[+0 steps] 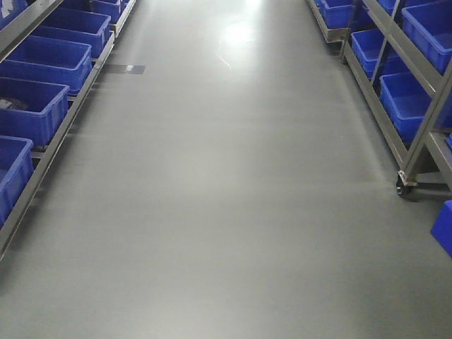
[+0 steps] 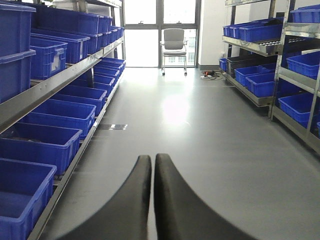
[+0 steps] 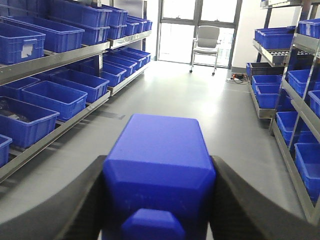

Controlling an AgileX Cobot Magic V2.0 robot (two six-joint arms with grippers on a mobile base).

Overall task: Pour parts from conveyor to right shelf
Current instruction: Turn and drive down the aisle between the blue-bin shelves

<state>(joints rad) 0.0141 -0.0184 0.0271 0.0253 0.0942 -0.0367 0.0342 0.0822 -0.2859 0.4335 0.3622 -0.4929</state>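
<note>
Between the right gripper's fingers: the blue part (image 3: 159, 160) is clamped in the right gripper (image 3: 159, 192), knob end nearest the wrist camera, above the aisle floor (image 3: 200, 100).
Left gripper (image 2: 152, 159): clenched on nothing, fingers pressed together, pointing down the aisle.
Right shelf (image 3: 300, 107): off to the right, well apart from the part; its blue bins (image 3: 310, 160) sit behind steel posts.
Conveyor: not in view.
Slip risk: the part's faces look smooth and glossy, so it could slide out in transit and drop on the floor, short of any bin.
Collision risk: on a swing to the right, the arm or the part could strike a post or a bin rim.
Miss risk: a release too early or too high could bounce the part off a rim into the aisle or under the rack.
Wrong-side risk: the left shelf (image 3: 60, 57) carries matching bins, so the side needs checking.
</note>
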